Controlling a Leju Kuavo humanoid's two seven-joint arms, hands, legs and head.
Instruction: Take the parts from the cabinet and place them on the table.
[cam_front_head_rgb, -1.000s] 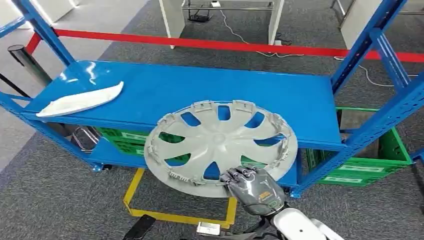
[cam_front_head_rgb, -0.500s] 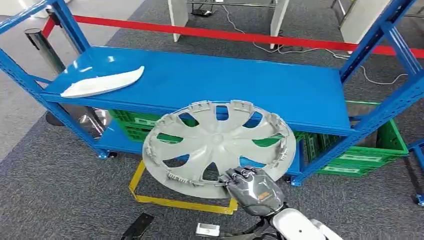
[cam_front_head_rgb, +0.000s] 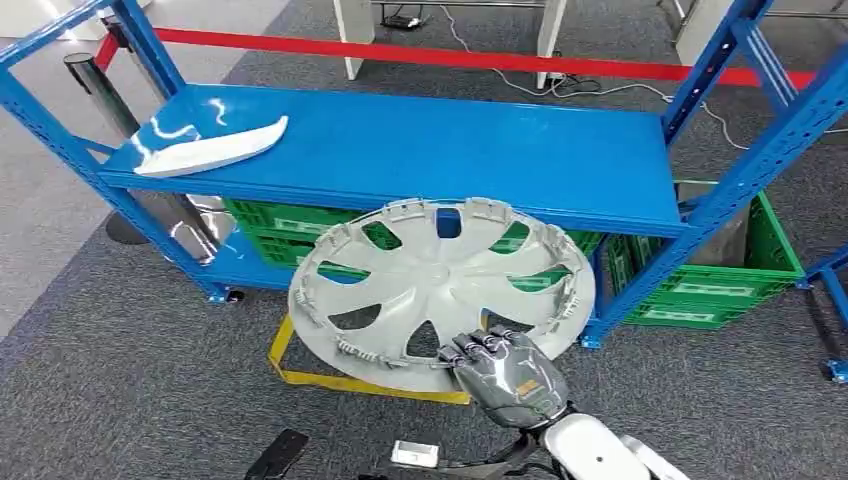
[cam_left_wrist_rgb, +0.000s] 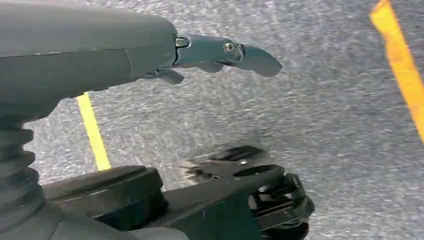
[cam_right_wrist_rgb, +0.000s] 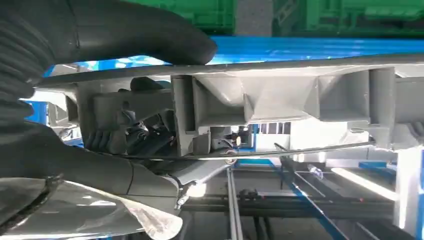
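The blue shelf rack (cam_front_head_rgb: 420, 150) is standing in front of the robot, with several green crates (cam_front_head_rgb: 700, 290) sitting under it. One grey wheel cover (cam_front_head_rgb: 440, 290) is hanging in the air before the rack, and the right hand (cam_front_head_rgb: 510, 375) is gripping its lower rim, fingers (cam_front_head_rgb: 480, 345) closed on it. One white curved part (cam_front_head_rgb: 210, 148) is lying on the shelf. The left hand (cam_left_wrist_rgb: 220, 52) is hanging over the floor, fingers extended, holding nothing. No writing is readable.

The held hubcap (cam_front_head_rgb: 440, 290) blocks the way to the blue shelf (cam_front_head_rgb: 480, 150).
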